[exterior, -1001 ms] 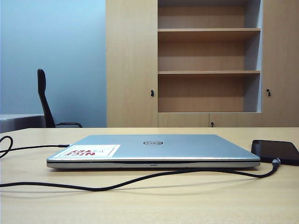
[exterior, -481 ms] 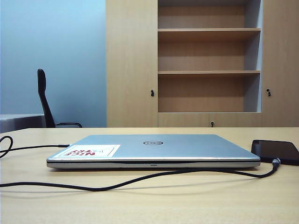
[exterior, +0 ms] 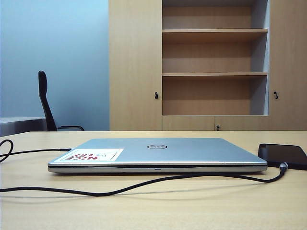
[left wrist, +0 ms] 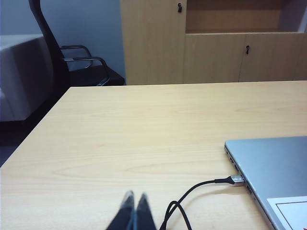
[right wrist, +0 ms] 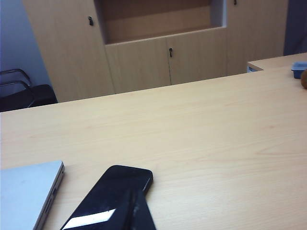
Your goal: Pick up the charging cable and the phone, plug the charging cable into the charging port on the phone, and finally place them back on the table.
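Seemingly finished: phone [exterior: 283,155] lies plugged on the table [exterior: 192,206], just beyond the right gripper [right wrist: 139,213]; cable [left wrist: 192,191] beside the left gripper [left wrist: 133,213]; both jaws shut, empty; nothing remains

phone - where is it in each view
Exterior view: phone lies at the far right, beside the laptop.
Left wrist view: not in it.
Right wrist view: phone at the lower middle, behind the shut right gripper.
Shared landmark: the laptop.
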